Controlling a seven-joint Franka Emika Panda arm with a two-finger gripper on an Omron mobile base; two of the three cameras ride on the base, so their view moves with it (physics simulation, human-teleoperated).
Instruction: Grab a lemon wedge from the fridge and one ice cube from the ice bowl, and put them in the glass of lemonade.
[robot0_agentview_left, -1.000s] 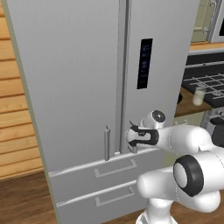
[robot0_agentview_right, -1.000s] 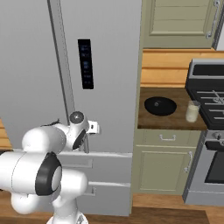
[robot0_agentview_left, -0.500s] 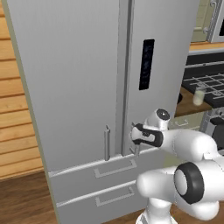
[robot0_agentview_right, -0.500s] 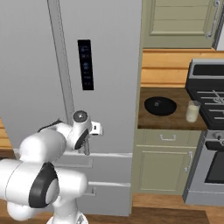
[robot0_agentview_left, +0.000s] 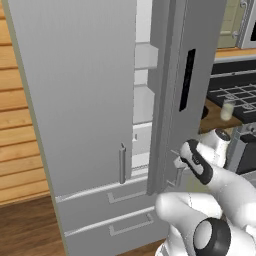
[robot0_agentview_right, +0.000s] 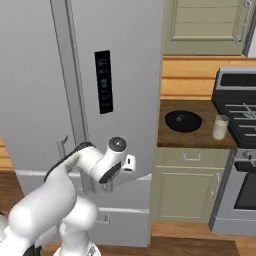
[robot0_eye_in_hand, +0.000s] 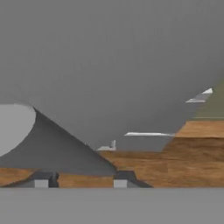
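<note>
The fridge (robot0_agentview_left: 75, 100) has its left door closed and its right door (robot0_agentview_left: 170, 75) swung partly out, baring pale shelves (robot0_agentview_left: 142, 100) in the gap. My gripper (robot0_agentview_left: 176, 161) is shut on the right door's bar handle near its upper end. From the right base view the same gripper (robot0_agentview_right: 102, 185) sits low on the door (robot0_agentview_right: 130, 60). In the hand view the fingertips (robot0_eye_in_hand: 41, 179) flank a dark bar against grey door. The ice bowl (robot0_agentview_right: 183, 120) and the glass of lemonade (robot0_agentview_right: 219, 127) stand on the counter to the right. The lemon wedge is hidden.
Two lower fridge drawers (robot0_agentview_left: 115, 200) lie under the doors. A black stove (robot0_agentview_right: 240, 95) stands at the far right, beyond the wooden counter (robot0_agentview_right: 190, 140). Beige cabinets (robot0_agentview_right: 185, 185) sit below it and above. The glass (robot0_agentview_left: 228, 110) is just past the open door's edge.
The right fridge door has swung from closed to partly open, and my gripper has come back toward the base with its handle. Shelves now show in the gap.
</note>
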